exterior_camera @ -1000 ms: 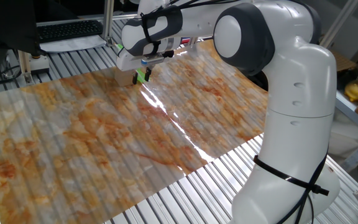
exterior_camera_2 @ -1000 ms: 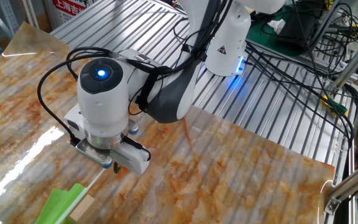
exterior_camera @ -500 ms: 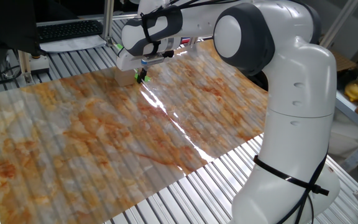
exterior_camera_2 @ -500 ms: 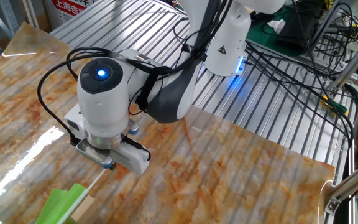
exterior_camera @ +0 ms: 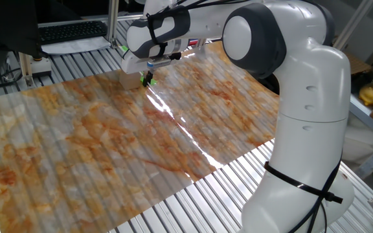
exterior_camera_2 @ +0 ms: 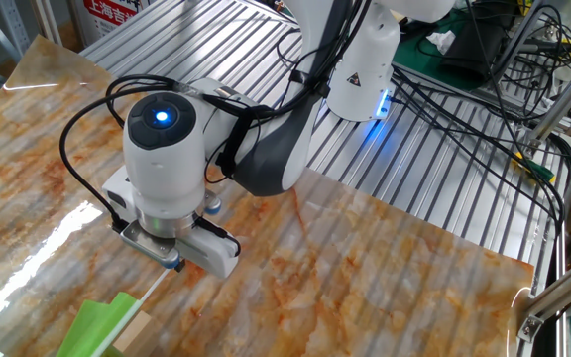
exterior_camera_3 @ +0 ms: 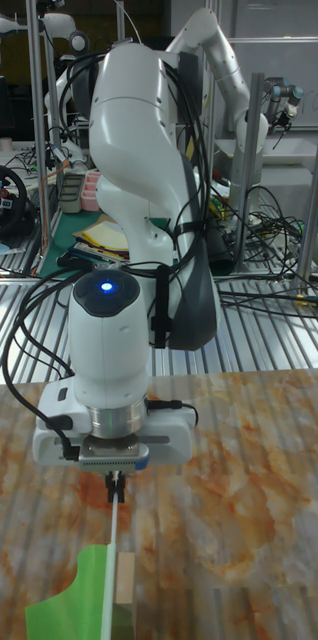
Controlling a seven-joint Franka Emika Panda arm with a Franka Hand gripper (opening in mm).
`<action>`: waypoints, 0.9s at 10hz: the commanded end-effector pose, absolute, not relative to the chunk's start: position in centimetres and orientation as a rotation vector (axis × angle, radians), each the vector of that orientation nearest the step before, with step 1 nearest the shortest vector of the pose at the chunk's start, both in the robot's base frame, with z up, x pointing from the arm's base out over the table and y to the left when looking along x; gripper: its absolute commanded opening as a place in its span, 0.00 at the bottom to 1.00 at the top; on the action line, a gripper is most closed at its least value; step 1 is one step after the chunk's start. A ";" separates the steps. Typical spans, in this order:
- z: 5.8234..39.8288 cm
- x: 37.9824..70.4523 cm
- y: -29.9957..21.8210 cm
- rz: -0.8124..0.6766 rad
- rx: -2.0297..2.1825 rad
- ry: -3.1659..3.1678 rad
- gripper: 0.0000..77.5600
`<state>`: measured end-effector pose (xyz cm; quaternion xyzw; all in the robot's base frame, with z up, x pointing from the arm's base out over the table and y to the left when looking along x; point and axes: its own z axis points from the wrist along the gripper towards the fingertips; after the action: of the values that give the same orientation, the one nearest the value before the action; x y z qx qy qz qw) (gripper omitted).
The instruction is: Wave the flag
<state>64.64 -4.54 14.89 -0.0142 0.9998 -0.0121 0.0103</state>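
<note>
Nearest in the tall view, the flag stands against a wooden block on the bench. My tool is clamped on its stick just behind. The other fixed view mostly hides the fingers under my wrist; one fixed view shows only green beneath them.

The white arm reaches far out over the table, wrist bent straight down. Its gripper points at the surface, its dark fingers drawn close together.
</note>
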 end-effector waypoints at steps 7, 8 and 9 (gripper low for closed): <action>15.3 64.9 -4.6 -0.041 -0.054 3.115 0.01; 20.7 67.7 -7.8 -0.051 -0.024 3.127 0.01; 20.9 68.0 -8.0 -0.051 -0.024 3.127 0.01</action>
<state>65.22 -4.95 15.57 -0.0156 0.9997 -0.0133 0.0105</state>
